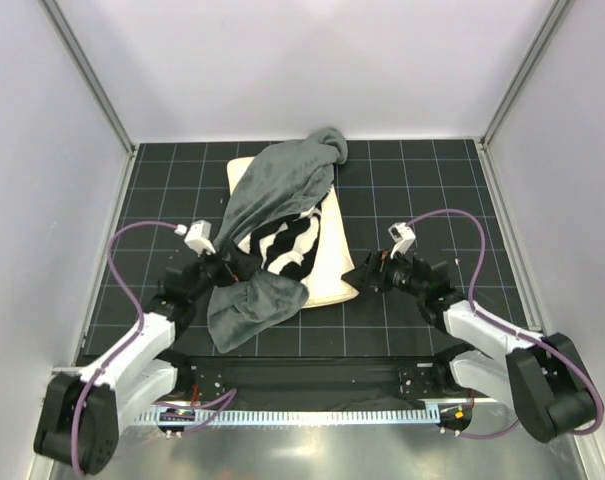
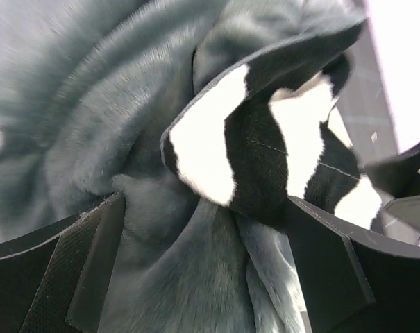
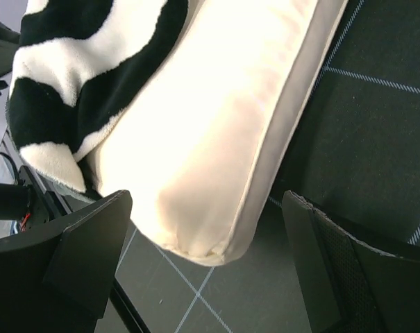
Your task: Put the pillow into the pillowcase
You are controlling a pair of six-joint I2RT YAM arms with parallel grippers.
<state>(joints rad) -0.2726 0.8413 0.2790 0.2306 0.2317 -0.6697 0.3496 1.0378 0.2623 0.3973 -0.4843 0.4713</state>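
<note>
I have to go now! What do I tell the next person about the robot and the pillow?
Left gripper: open, jaws either side of a bunch of the pillowcase, not clamped.
Right gripper: open, at the near right corner of the pillow, not gripping it.
The pillow lies flat on the mat. The pillowcase is crumpled on top of it, with one end spilling onto the mat at the near left.
Done: nothing is inside yet.
Left: open the pillowcase and slide the pillow in.
</note>
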